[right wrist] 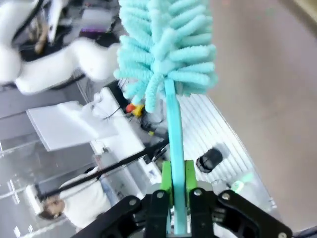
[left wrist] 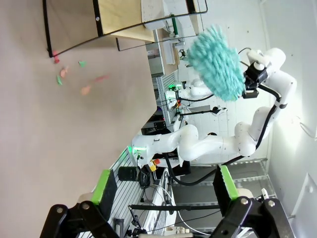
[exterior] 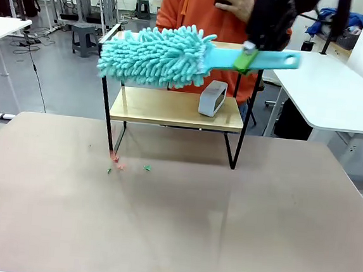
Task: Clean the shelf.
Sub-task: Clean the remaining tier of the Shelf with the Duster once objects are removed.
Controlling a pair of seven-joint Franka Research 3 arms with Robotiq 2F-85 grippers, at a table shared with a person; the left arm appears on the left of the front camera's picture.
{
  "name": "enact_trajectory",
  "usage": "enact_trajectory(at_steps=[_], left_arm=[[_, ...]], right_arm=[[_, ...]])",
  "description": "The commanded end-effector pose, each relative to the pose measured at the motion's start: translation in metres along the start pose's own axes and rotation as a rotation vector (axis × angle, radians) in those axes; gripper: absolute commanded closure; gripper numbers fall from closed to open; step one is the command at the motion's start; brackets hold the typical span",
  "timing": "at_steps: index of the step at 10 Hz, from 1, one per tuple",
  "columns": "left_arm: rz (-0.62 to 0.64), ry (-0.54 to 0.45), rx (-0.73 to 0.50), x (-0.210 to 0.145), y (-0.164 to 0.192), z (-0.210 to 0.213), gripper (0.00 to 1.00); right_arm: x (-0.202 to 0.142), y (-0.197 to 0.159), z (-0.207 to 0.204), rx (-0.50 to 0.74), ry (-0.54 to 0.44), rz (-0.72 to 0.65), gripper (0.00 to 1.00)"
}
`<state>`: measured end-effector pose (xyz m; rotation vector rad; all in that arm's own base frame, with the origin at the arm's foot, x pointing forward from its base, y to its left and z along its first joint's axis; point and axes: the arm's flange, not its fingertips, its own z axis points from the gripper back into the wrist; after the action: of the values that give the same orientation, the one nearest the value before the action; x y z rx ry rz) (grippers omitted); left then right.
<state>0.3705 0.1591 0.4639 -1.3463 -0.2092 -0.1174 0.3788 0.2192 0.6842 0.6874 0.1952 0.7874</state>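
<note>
The shelf (exterior: 158,107) stands at the far middle of the beige table, two wooden boards in a black frame. My right gripper (exterior: 247,58) is shut on the handle of a turquoise fluffy duster (exterior: 157,54), whose head hangs in front of the top board's left half. In the right wrist view the duster (right wrist: 168,49) runs straight out from that gripper (right wrist: 176,198). Small red and green scraps (exterior: 117,162) lie on the table by the shelf's front left leg. My left gripper (left wrist: 163,198) is open with nothing between its fingers, well back from the shelf (left wrist: 124,20) and the scraps (left wrist: 62,74).
A small grey box-shaped object (exterior: 212,98) stands on the lower board at the right. A person in an orange top (exterior: 192,10) stands right behind the shelf. White tables (exterior: 331,92) flank the far side. The beige tabletop (exterior: 174,224) lies bare in front.
</note>
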Motion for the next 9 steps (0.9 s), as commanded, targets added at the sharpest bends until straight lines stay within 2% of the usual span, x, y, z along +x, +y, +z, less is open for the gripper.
enact_trajectory(at_steps=[1,4,5,6,7,9], left_arm=[[-0.018,0.008,-0.007,-0.002,-0.002,0.000,0.00],[-0.018,0.008,-0.007,-0.002,-0.002,0.000,0.00],[-0.018,0.008,-0.007,-0.002,-0.002,0.000,0.00],[-0.018,0.008,-0.007,-0.002,-0.002,0.000,0.00],[-0.018,0.008,-0.007,-0.002,-0.002,0.000,0.00],[-0.018,0.008,-0.007,-0.002,-0.002,0.000,0.00]], right_arm=[[-0.031,-0.006,0.023,0.118,-0.045,0.052,1.00],[-0.059,-0.026,0.028,0.225,-0.071,0.066,1.00],[-0.075,-0.033,0.036,0.283,-0.113,0.082,1.00],[-0.099,-0.040,0.048,0.345,-0.212,0.095,1.00],[-0.125,-0.049,0.061,0.344,-0.342,0.075,1.00],[-0.204,-0.088,0.083,0.358,-0.656,-0.050,1.00]])
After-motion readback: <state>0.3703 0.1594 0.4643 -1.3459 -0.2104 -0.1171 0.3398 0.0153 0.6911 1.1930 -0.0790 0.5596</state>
